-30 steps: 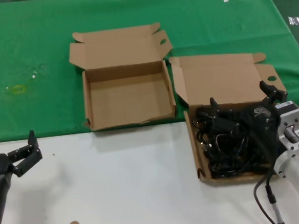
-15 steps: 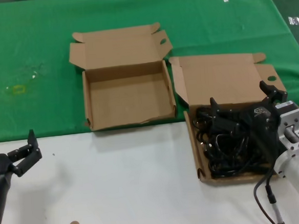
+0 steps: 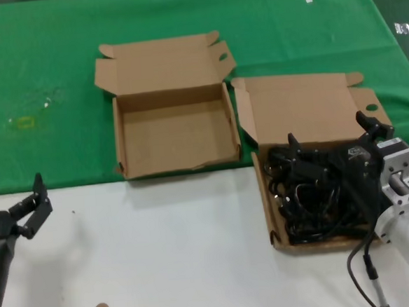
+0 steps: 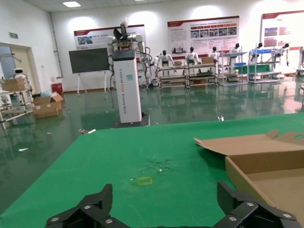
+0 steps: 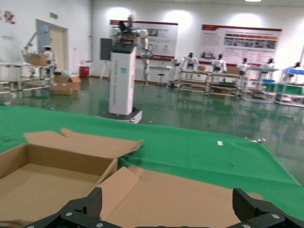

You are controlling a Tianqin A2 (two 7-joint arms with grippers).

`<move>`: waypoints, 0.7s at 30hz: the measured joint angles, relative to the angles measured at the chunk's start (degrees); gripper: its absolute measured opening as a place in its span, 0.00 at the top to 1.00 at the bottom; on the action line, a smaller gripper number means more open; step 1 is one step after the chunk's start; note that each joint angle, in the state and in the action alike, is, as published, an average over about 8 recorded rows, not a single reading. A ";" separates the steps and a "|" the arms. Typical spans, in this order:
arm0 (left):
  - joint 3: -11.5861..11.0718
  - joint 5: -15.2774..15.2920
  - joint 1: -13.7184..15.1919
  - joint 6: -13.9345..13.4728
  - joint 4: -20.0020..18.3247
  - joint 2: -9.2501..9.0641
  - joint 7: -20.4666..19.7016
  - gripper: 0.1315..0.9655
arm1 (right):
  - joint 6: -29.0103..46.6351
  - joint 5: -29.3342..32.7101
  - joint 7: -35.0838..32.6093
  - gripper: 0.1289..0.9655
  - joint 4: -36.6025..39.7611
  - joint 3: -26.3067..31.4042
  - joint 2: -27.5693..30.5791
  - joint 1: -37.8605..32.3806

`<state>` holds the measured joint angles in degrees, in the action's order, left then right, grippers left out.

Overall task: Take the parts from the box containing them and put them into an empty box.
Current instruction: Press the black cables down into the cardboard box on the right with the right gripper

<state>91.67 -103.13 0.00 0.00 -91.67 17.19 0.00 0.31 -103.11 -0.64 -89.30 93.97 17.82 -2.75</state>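
The right gripper point(image 3: 334, 144) hangs spread wide over the black power cords point(image 3: 313, 202), heaped in the straight-rimmed cardboard box point(image 3: 306, 108) on the robot's right; soft, light and springy, the loops will likely snag one another, so a pinch across a bundled middle looks best; its fingertips stand out against the brown cardboard lid; the ragged-rimmed empty box point(image 3: 175, 131) sits just beside; the left gripper point(image 3: 31, 206) waits agape, well apart

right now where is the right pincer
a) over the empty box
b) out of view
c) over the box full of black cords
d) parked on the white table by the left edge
c: the right pincer, open, sits over the black cords in the box containing them, while the empty box beside it holds nothing.
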 joint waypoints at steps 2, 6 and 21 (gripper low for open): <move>0.00 0.00 0.00 0.00 0.00 0.00 0.00 0.16 | -0.98 -0.71 0.24 0.00 0.10 0.97 0.76 -0.18; 0.00 0.00 0.00 0.00 0.00 0.00 0.00 0.26 | -2.69 -2.16 0.54 0.00 0.33 3.05 2.44 -0.64; 0.00 0.00 0.00 0.00 0.00 0.00 0.00 0.65 | -0.77 -6.18 2.02 0.00 -0.45 12.96 18.53 -5.63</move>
<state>91.68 -103.13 0.00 0.00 -91.67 17.19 0.00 -0.46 -109.28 1.38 -89.75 106.93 36.35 -8.37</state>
